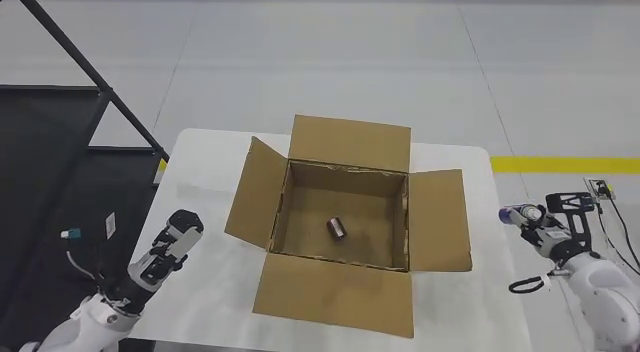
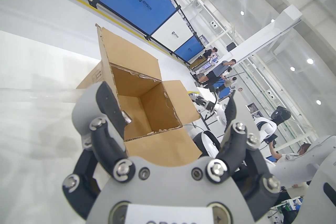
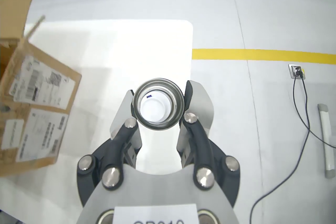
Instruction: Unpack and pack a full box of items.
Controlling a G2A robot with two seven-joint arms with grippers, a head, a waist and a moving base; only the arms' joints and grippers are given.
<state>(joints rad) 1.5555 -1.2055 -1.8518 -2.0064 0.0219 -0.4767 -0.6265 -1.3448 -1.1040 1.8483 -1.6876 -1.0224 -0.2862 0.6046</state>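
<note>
The small dark item [image 1: 337, 227] on the floor of the box [image 1: 350, 142] is too small from above to identify. In the left wrist view, a finger of the left gripper [image 2: 168, 93] covers all but the item's metallic end. The right wrist view's edge cuts the box off. Near the box's right flap, the can [image 3: 157, 107] in the right gripper [image 3: 158, 93] shows end-on in the right wrist view, its body hidden there.
</note>
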